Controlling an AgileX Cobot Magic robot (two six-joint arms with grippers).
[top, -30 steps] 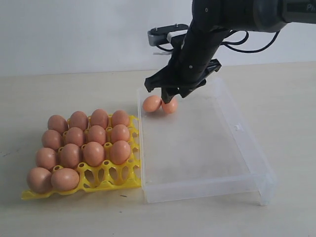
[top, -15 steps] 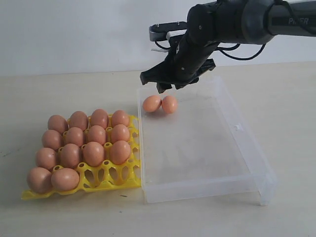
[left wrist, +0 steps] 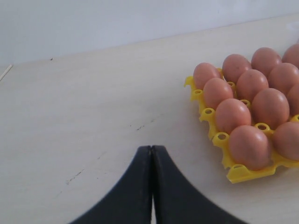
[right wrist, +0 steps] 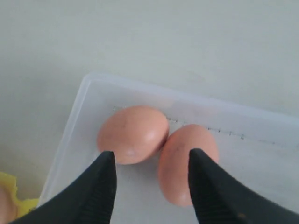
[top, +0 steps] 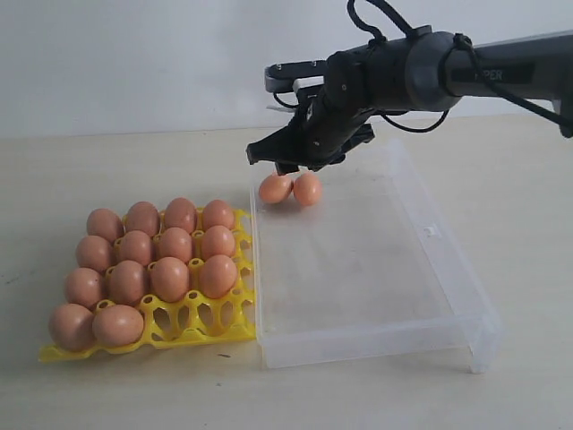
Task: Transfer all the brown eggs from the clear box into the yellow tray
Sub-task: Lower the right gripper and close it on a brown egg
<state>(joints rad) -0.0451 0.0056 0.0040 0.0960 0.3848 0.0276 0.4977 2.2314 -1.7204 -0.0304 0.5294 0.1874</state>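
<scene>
We find the right gripper (top: 285, 164) partly open and holding nothing, poised just above two eggs (top: 276, 188). The two lie touching each other in the far left corner of the box (top: 376, 345). In the right wrist view its fingers (right wrist: 100, 186) each overlap one egg of the pair. Right beside the box's left wall, the tray (top: 192, 315) carries fourteen eggs. We count two in the near row, with two cups (top: 218, 313) open at its right end. The left gripper (left wrist: 152, 156) is closed tight over the table (left wrist: 70, 116), near the tray's corner.
</scene>
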